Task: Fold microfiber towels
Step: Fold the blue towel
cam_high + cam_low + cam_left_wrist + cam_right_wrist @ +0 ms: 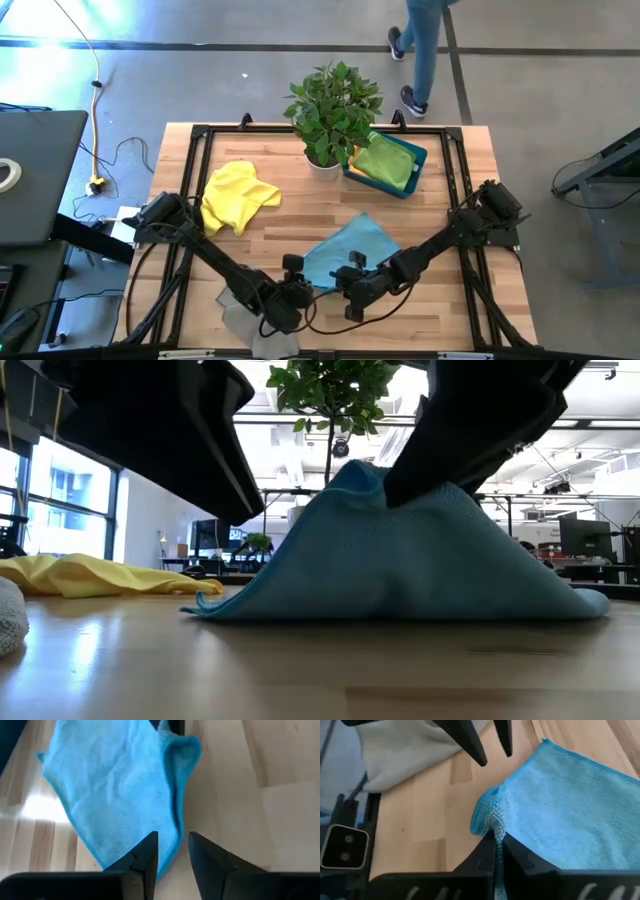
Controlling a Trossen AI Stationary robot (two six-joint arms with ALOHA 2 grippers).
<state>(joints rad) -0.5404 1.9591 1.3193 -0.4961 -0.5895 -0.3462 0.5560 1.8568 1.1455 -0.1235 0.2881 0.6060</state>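
Now right hand pinching blue towel edge.

Two dark arms, black cables, pointed fingers.

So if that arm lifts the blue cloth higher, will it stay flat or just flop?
Probably flop: where the right gripper pinches the light blue towel, it already rises into a peak and drapes down to the table. It looks light and soft. Its fuzzy pile likely grips well, so slipping seems unlikely.
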